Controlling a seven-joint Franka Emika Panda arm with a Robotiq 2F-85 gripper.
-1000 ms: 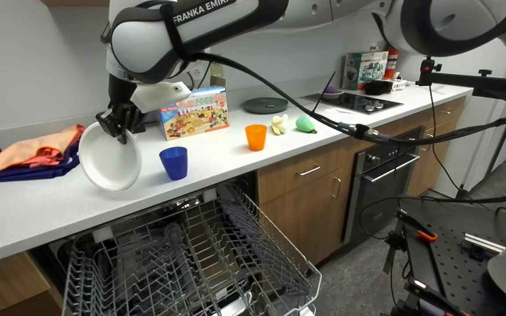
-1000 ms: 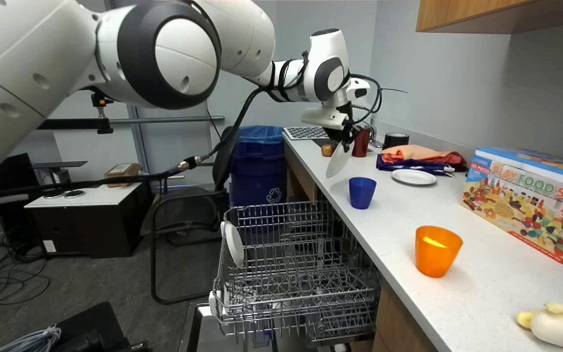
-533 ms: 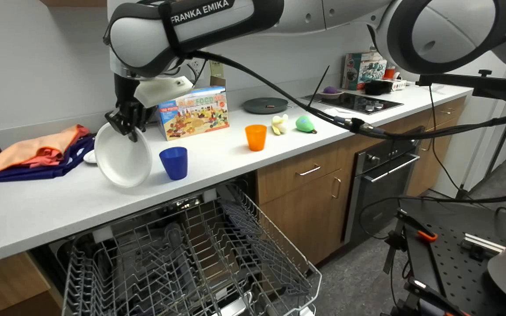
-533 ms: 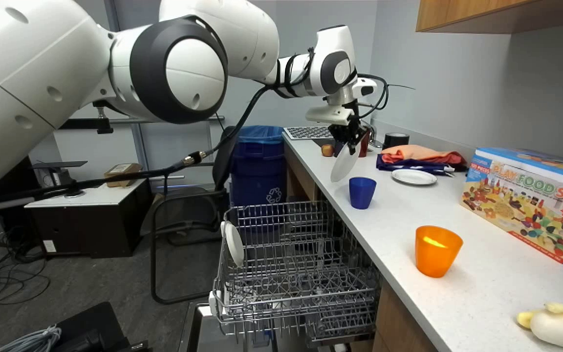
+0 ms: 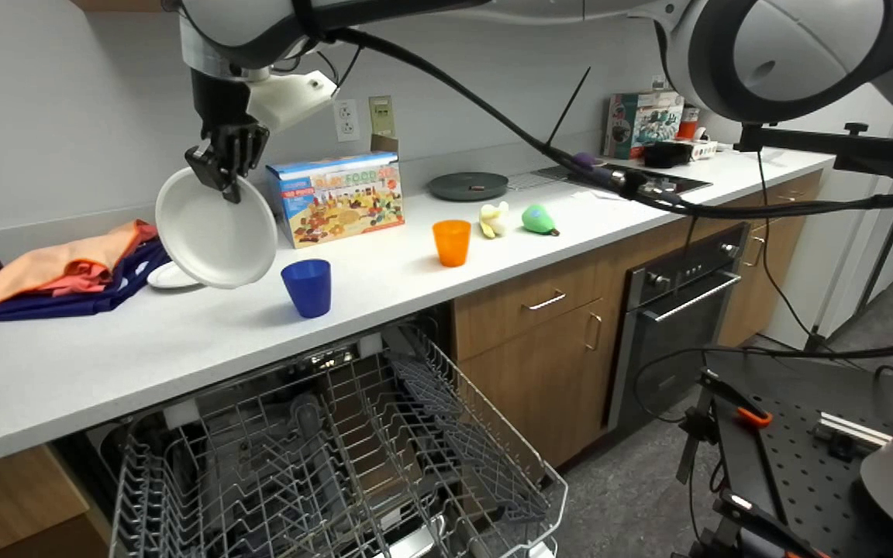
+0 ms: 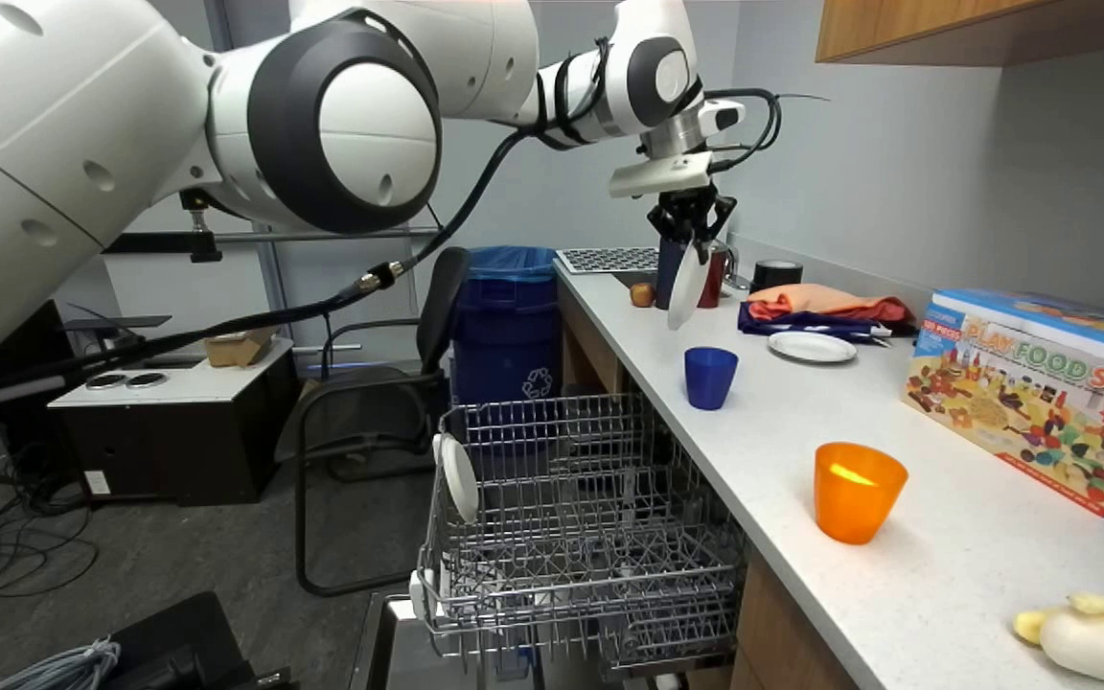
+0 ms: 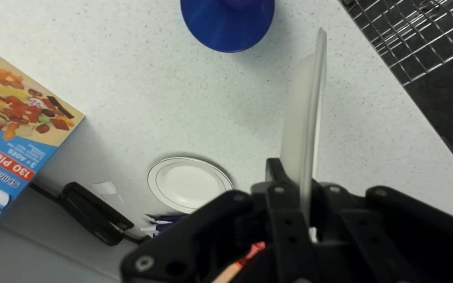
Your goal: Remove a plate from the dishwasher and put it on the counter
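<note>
"Pinching the plate [image 5: 216, 232] by its rim, your gripper [image 7: 304, 184] has its fingers [image 7: 283, 204] against both faces. You have it hanging nearly on edge above the counter [image 5: 384, 287], near the blue cup [image 5: 308, 288] but apart from it."

"And how will it handle for you?"

"Stiff and fairly light, I'd guess: it looks thin and shows no sag. You can't tell ceramic from plastic here, so treat it as breakable. Its smooth face may slip, and with all the weight below one edge it could swivel in your grasp."

"So should you shift your hold?"

"No, the rim suits you; it leaves the underside free for the counter. Touch the low edge down softly, tip the plate flat, then let go."

"What about the containers around you?"

"Your dishwasher rack [image 6: 600, 537] has at least one white dish [image 6: 460, 479] standing at the side away from the counter. The blue cup is upright, and your wrist view catches only part of its inside. The orange cup [image 6: 854, 508], also upright, shows a bright patch within, probably light. You can't make out what the toy food box [image 6: 1041, 402] or the recycling bin [image 6: 504, 331] holds."
</note>
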